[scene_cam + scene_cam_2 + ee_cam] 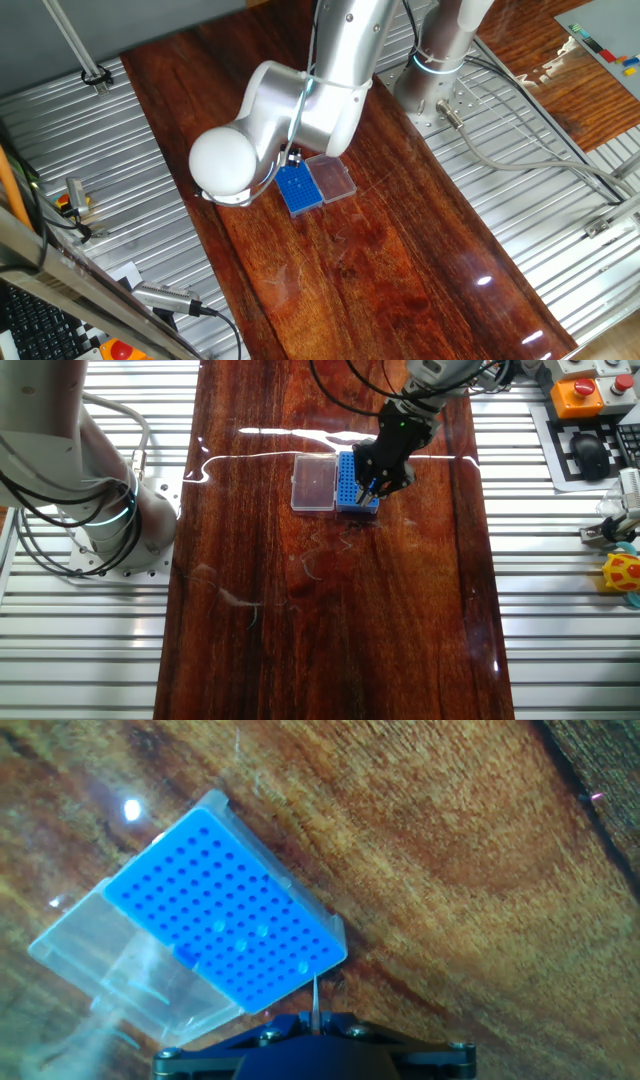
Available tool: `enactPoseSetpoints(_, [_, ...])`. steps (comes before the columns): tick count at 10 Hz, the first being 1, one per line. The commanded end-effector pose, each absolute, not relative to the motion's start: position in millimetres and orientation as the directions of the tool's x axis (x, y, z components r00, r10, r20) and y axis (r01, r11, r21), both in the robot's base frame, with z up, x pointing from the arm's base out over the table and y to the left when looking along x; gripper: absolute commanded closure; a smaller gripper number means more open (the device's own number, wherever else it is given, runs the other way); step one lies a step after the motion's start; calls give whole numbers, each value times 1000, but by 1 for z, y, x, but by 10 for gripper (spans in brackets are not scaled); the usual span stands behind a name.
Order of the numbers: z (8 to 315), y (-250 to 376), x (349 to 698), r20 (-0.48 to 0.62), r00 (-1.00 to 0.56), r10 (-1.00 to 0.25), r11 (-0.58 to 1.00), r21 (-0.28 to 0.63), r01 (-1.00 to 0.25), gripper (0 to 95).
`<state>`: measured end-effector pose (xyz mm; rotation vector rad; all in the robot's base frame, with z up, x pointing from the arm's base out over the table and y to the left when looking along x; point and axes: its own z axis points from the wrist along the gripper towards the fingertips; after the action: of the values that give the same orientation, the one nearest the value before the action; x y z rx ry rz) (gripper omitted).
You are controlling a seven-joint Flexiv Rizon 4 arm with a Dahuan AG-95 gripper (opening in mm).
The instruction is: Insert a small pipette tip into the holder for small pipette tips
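Note:
The holder for small pipette tips (pixel 228 910) is a blue box with a grid of holes, joined to a clear lid (pixel 120 975). It lies on the wooden table and shows in one fixed view (pixel 298 186) and the other fixed view (pixel 350 482). A few holes hold tips. My gripper (pixel 316 1016) is shut on a thin pale pipette tip (pixel 315 995) that points down just past the box's near corner. In the other fixed view the gripper (pixel 375 488) hangs over the box's right end. The arm hides the fingers in one fixed view.
The wooden table (pixel 330 610) runs between ribbed metal surfaces. The arm's base (pixel 110 525) stands at the left in the other fixed view. A control box with buttons (pixel 585 395) and a yellow toy (pixel 622 572) sit at the right.

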<state>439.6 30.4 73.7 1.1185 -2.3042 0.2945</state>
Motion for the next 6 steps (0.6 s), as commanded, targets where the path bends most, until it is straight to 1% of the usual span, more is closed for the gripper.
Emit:
enactPoseSetpoints(1, [75,30,438,577,-481,-660,623,63,-779,950])
enactPoseSetpoints(3, [75,30,436,582,-467,-665,620,82,-781,950])
enactPoseSetpoints(6, [75,30,429,582,-464,-667,619,87,-781,950])
